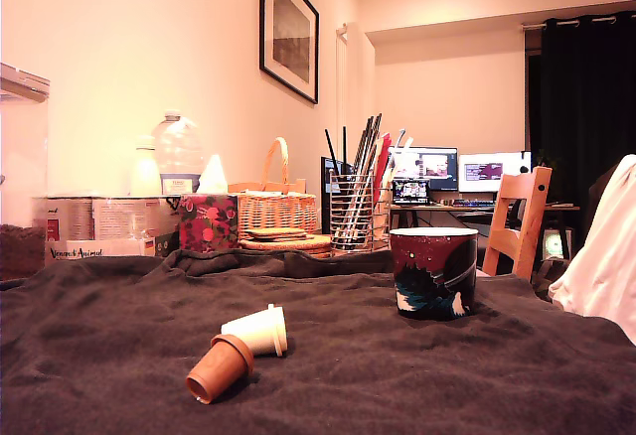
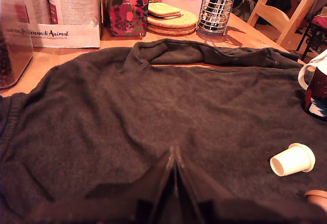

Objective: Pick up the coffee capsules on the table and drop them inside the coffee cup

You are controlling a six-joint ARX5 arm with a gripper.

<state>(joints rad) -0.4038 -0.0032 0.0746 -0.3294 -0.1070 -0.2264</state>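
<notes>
Showed a dark grey-brown fuzzy cloth (image 1: 417,375) over a warm orange wooden worktop (image 2: 61,55). Held a terracotta-brown capsule (image 1: 219,367) and a cream-white capsule (image 1: 256,331). Carried a dark maroon coffee cup (image 1: 433,272) with white rim, pale speckles above and a blue-white wave picture below. Included a red floral box (image 1: 208,222) patterned in pink and green, a tan wicker basket (image 1: 275,207), a silvery wire utensil holder (image 1: 352,215) and a black curtain (image 1: 588,97).

table (image 1: 99,356): dark cloth | coffee capsules (image 1: 238,351) lying | coffee cup (image 1: 433,272) upright
</notes>
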